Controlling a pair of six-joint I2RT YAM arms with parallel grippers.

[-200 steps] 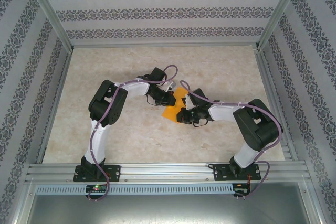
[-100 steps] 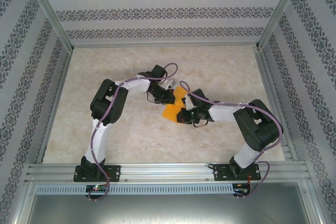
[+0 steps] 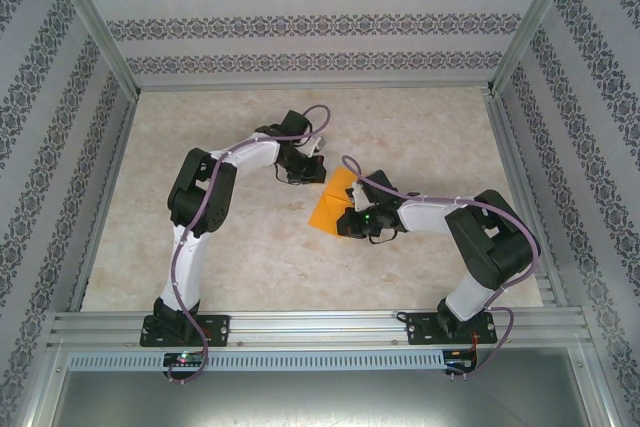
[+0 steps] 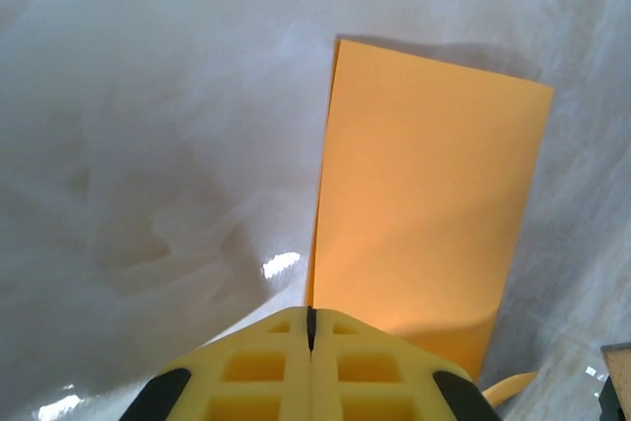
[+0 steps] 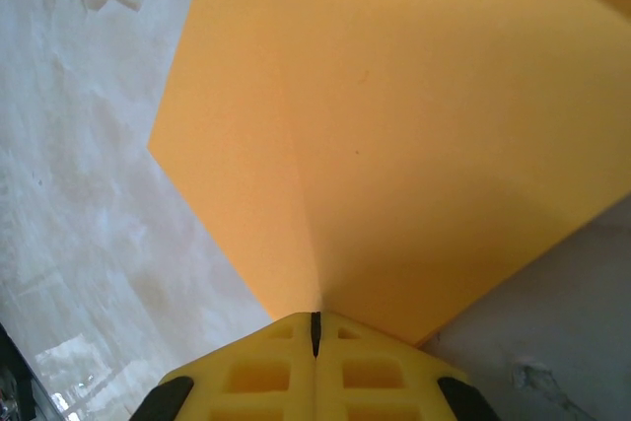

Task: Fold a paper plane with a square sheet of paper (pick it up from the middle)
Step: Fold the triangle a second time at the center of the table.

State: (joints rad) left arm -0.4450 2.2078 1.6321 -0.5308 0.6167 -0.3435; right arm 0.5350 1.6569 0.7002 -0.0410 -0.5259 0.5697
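Folded paper [image 3: 328, 205] at the middle of the desk [image 3: 430, 137].
Near right, the right gripper [image 5: 315, 327], jaws pressed together, touches the paper's near edge at a crease; whether it pinches the paper I cannot tell. Farther left, the left gripper [image 4: 310, 320], also pressed together, sits at the paper's far edge.

The square sheet of paper [image 3: 332, 209] lies on the desk [image 3: 240, 257], just right of the centre of the top view. The left arm's fingers [image 3: 320, 171] sit just off its upper left edge; the right arm's fingers [image 3: 350, 224] sit at its lower right edge, so the sheet lies between them. In the right wrist view the sheet runs down into the seam between the fingers at the bottom of the frame (whether the left ones touch it is unclear).
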